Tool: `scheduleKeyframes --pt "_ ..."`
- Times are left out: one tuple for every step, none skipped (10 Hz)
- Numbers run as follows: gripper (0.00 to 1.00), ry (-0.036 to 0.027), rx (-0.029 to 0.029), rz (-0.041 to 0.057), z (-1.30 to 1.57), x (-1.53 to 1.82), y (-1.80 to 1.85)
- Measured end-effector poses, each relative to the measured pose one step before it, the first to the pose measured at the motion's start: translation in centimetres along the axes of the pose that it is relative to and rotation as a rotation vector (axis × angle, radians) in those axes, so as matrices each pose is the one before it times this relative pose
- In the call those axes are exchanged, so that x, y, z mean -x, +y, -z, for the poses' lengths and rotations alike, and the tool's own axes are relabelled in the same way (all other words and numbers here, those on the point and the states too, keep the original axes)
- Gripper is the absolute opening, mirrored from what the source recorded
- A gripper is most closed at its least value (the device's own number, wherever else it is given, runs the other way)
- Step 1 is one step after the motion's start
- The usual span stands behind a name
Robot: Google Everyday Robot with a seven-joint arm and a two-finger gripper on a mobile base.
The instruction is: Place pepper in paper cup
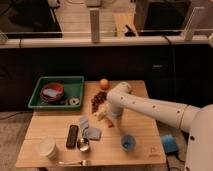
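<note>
My gripper (109, 120) hangs from the white arm (145, 106) and points down at the middle of the wooden table (140, 131). A small orange-red piece, the pepper (111, 124), shows right at the gripper's tip; whether it is held or lies on the table I cannot tell. The off-white paper cup (48, 147) stands upright at the front left corner, well to the left of the gripper and nearer the front edge.
A round orange fruit (103, 83) and a dark red grape cluster (97, 100) lie behind the gripper. A green tray (37, 95) with dishes sits back left. A black bar (72, 136), blue packet (89, 129), spoon (83, 145) and blue cup (128, 143) lie near the front.
</note>
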Motion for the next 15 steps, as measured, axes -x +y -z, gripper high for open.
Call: scheduleKeyframes --pt "0.8 -0.00001 0.00035 0.00228 -0.178 -0.084 -0.024" --pt "0.8 0.00715 -0.00575 0.01141 -0.024 -0.294 0.053" --pt "0.8 0.01037 -0.00637 0.01881 -0.079 -0.299 0.103" --pt "0.8 0.01003 -0.00702 0.01859 -0.047 -0.299 0.051" --pt "0.8 0.00688 -0.00437 0.00801 -0.078 -0.237 0.001" --pt "0.79 0.0058 -0.00327 0.00356 -0.19 -0.27 0.134" --pt "0.73 0.01186 -0.00457 0.0017 -0.053 -0.467 0.146" --pt "0.64 0.01174 -0.00315 -0.0027 -0.006 -0.406 0.145" --pt "0.52 0.01297 0.00047 -0.00446 -0.079 -0.175 0.033" --pt "0.43 0.01224 0.0013 -0.00163 -0.023 -0.082 -0.061" --pt "0.33 0.01326 0.00097 -0.00079 0.052 -0.029 -0.09" --pt "0.23 0.01104 0.00324 0.00139 0.077 0.082 -0.058" --pt "0.13 0.0146 0.00519 0.0059 0.103 0.011 -0.007" --pt "0.04 0.00877 0.0039 0.0077 0.12 0.203 -0.102" --pt "0.0 0.00141 -0.00125 0.00631 0.205 0.265 -0.168"
